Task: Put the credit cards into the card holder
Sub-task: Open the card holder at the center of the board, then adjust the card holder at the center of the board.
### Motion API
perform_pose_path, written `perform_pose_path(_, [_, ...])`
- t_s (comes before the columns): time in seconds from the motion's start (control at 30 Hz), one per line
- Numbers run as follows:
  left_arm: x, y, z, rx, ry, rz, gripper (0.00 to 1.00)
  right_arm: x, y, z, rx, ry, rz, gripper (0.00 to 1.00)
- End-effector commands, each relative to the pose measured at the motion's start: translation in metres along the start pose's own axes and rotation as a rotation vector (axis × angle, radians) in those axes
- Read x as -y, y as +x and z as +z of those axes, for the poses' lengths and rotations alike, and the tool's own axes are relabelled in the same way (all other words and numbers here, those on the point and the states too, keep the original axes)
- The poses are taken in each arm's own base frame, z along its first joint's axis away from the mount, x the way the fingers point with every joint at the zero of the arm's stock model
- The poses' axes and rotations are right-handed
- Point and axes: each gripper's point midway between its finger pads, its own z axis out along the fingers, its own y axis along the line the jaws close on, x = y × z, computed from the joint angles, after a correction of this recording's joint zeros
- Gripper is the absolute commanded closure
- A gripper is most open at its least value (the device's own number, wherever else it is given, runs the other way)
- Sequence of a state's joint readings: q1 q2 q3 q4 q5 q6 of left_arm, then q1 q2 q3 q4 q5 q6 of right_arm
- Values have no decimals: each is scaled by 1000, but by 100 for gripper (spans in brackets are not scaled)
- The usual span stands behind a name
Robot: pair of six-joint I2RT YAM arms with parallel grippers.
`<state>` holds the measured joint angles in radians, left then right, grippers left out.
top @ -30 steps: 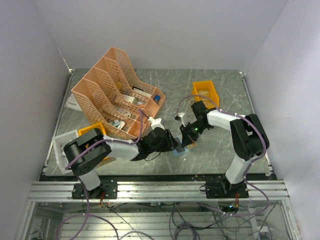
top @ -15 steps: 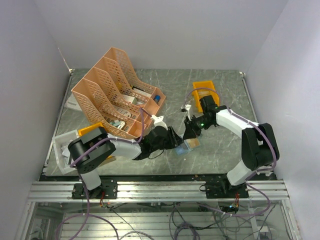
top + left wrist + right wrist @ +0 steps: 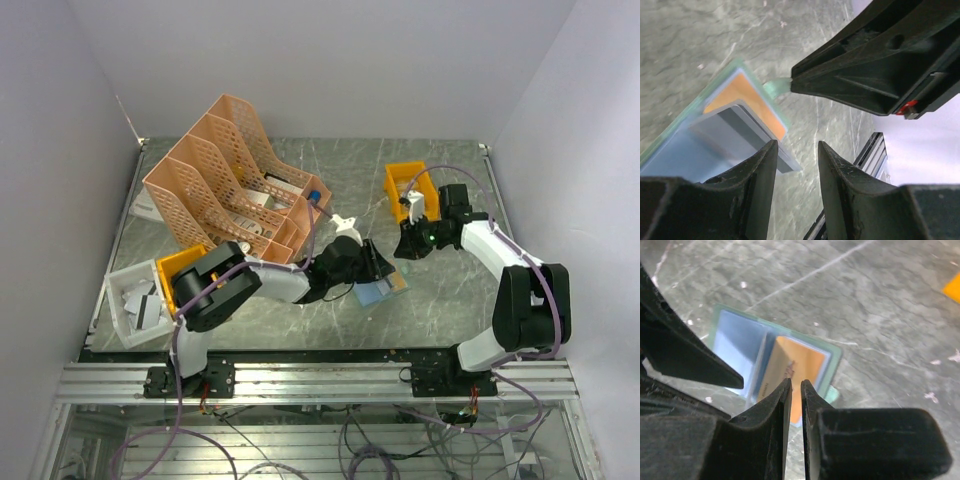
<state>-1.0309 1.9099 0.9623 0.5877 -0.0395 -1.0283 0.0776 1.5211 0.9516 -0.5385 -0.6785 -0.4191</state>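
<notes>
White-and-black arms (image 3: 480, 238), purple cables (image 3: 177, 365), black gripper fingers (image 3: 755, 200), seemingly a green light (image 3: 432, 237)

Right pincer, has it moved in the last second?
Yes. In the top view the right pincer has pulled back from the card holder toward the orange bin.
</notes>
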Motion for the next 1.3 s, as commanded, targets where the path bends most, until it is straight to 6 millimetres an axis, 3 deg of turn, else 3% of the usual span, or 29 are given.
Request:
perform_pose_path(0.0, [11,3,20,-40,40,31,51,28,10,-4,-20,122,64,86])
perform_pose_path(0.17, [5,20,40,-121,40,30,51,37,11,-12,-9,156,80,86])
perform_pose_path(0.27, [7,11,36,-99,37,57,51,37,15,-11,-16,141,80,87])
perform_pose_path(0.43, [24,-40,-2,39,-30,237,51,37,34,-3,-107,111,37,89])
perform_pose_path(0.6, [11,-67,-52,108,-153,355,51,38,48,7,-183,119,18,89])
perform_pose_path(0.77, [-8,-83,-111,210,-233,366,49,45,60,11,-231,143,28,90])
perform_pose_path(0.93, [-28,-86,-149,287,-257,301,34,53,73,14,-278,163,41,90])
perform_pose_path(1.13, [-38,-77,-168,289,-227,246,33,28,77,22,-296,40,-5,91])
perform_pose_path(1.27, [-33,-78,-175,284,-212,253,34,11,80,25,-310,-57,-42,91])
